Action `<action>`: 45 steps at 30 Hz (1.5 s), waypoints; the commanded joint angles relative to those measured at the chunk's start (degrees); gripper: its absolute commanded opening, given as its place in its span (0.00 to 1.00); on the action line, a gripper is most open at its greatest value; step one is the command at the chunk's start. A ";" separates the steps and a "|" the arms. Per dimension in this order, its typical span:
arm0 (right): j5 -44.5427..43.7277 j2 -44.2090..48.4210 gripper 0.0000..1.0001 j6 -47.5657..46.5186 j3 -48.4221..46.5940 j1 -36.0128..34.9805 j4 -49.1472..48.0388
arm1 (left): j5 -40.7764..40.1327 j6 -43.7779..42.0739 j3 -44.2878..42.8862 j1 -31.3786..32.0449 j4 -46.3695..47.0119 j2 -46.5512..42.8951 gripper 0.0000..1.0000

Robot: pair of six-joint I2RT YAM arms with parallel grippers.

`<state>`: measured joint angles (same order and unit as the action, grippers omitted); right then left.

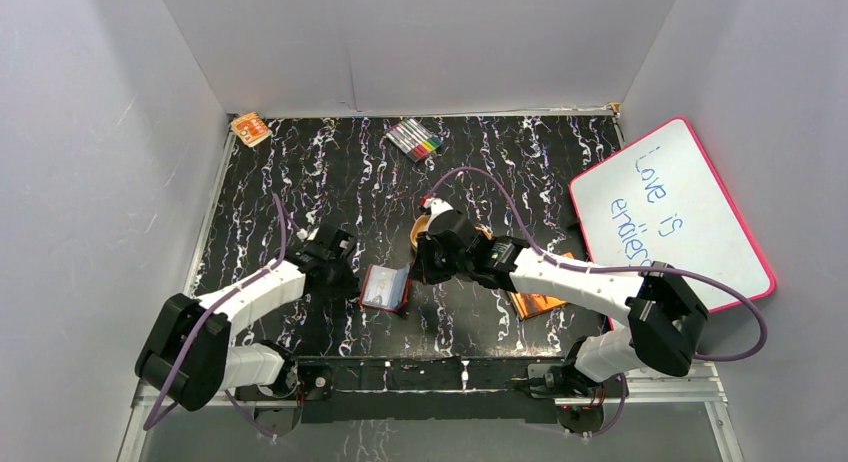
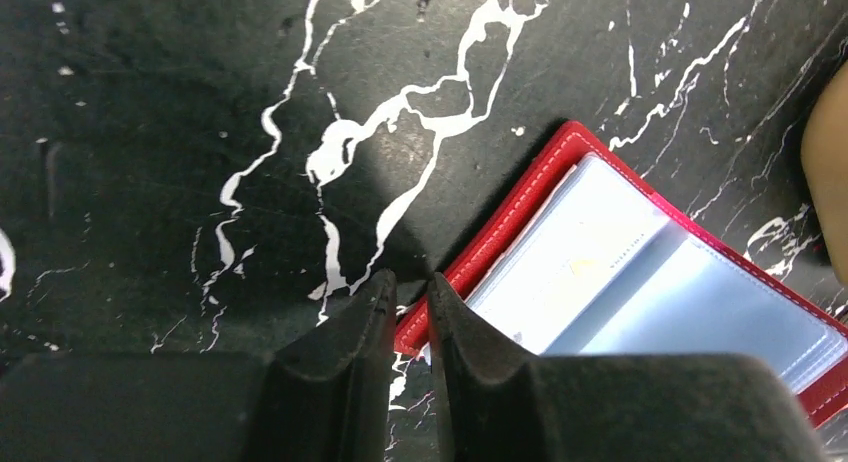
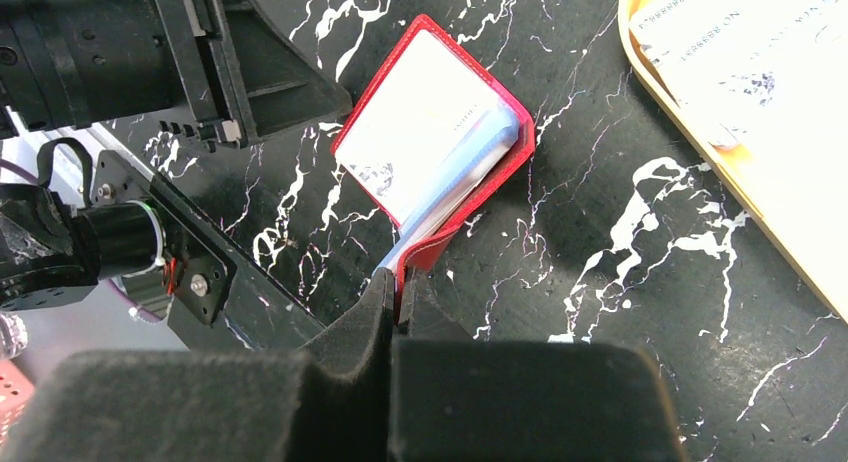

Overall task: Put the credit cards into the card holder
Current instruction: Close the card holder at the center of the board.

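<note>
Open red card holder (image 3: pixel 430 132) lies on the black marbled table (image 3: pixel 620 282) between the two arms, pale-blue sleeves facing up. The right gripper (image 3: pixel 398 300) is pressed together on an edge of its red cover. The left gripper (image 2: pixel 408 307) sits at a corner on the holder's left side, jaws nearly together with a slim gap; whether it pinches that corner cannot be told. Credit cards (image 3: pixel 720 52) lie in the orange tray (image 3: pixel 780 197) nearby.

Likely risks:
- The thin cover may slip from the pinch and fold shut.
- Opposed pulls may skid the holder.
- Neither claw is free to take a card.
</note>
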<state>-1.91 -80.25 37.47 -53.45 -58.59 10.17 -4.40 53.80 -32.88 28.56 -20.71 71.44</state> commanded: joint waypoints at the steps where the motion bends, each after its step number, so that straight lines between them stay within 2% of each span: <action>1: 0.68 1.73 0.00 -0.43 -0.26 -0.25 -2.19 | 4.38 -1.16 2.11 -0.08 4.88 0.48 0.15; 4: 1.46 0.70 0.00 -0.16 -1.02 -0.23 -3.71 | 8.99 -1.08 3.89 0.08 7.02 0.90 0.11; 10: 4.67 -3.59 0.00 1.37 -3.77 -0.27 -7.60 | 12.23 0.18 6.38 2.79 10.64 2.56 0.05; 17: 7.47 -11.39 0.00 2.56 -8.13 -0.29 -11.21 | 12.59 2.68 7.23 6.31 11.70 0.99 0.02; 24: 11.64 -19.01 0.00 3.76 -11.30 -0.27 -13.91 | 9.54 4.99 10.51 6.36 8.86 -6.79 0.02; 29: 18.85 -24.24 0.00 3.72 -14.70 -0.43 -12.48 | 8.10 4.85 11.42 6.30 6.21 -9.85 0.02; 30: 19.60 -24.56 0.06 3.45 -15.21 -0.55 -12.03 | 7.78 4.89 11.39 6.33 5.75 -10.22 0.03; 33: 20.96 -24.53 0.34 3.48 -15.81 -0.63 -11.61 | 6.18 5.28 11.22 6.34 3.57 -12.59 0.03; 35: 20.76 -24.03 0.46 3.29 -16.62 -0.65 -10.40 | 5.22 5.94 11.04 6.37 2.06 -14.58 0.05; 41: 19.39 -20.23 0.67 1.53 -19.58 -0.65 -3.57 | 0.52 6.51 10.22 6.34 -0.92 -17.97 0.07; 43: 18.78 -18.67 0.78 0.50 -20.95 -0.64 -0.40 | -0.18 6.64 9.97 6.34 -1.44 -18.15 0.07; 45: 17.79 -16.69 0.80 -0.55 -21.71 -0.63 2.33 | -0.62 6.56 9.75 6.34 -1.82 -18.33 0.08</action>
<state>16.84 -103.02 39.64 -70.83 -59.02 7.05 -1.93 59.96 -22.20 34.68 -19.22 54.17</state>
